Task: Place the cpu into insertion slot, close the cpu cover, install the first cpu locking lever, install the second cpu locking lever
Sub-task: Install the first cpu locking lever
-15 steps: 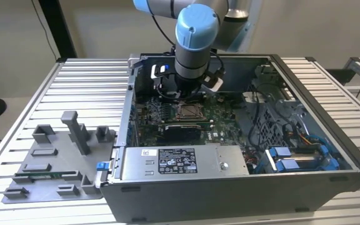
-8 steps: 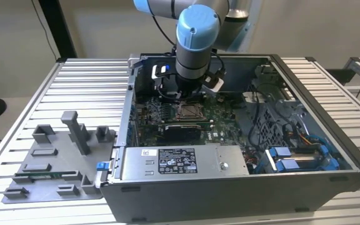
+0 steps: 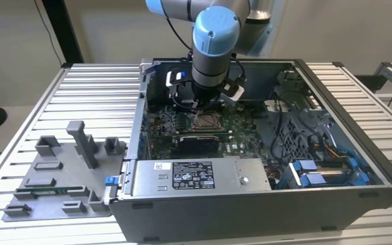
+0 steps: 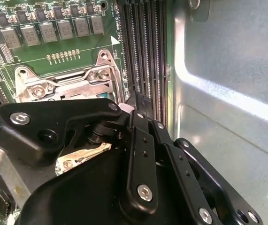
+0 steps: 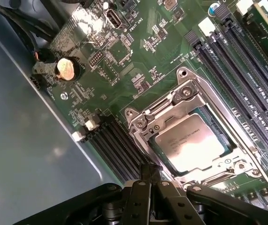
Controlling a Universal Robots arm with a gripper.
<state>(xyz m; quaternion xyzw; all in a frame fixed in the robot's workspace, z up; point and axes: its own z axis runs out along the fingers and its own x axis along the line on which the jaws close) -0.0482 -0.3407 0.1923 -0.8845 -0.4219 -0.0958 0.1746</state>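
**Item: cpu** (image 5: 192, 147). One small flat square chip with its silvery top face up and faint print on it. It is seated in the insertion slot (image 3: 205, 121), level with the slot's frame.

**cpu cover** (image 5: 169, 108). One thin silvery frame plate lies down over the chip, which shows through its square window.

**Containers.** One open grey computer case (image 3: 250, 209) holds the green circuit board (image 5: 124, 61), which carries the slot. One grey fixture tray (image 3: 19, 204) stands outside the case, well apart from the slot.

**Counts beside the slot.**
- Two banks of long black memory slots (image 5: 246, 70), one on each of two opposite sides of the slot.
- One round coin battery (image 5: 65, 69) farther off on the board.

**Tool.** One black gripper (image 5: 150, 168) hangs directly over the slot. Its tip is just beside one corner of the slot's frame. The fingers are drawn together with nothing seen between them.
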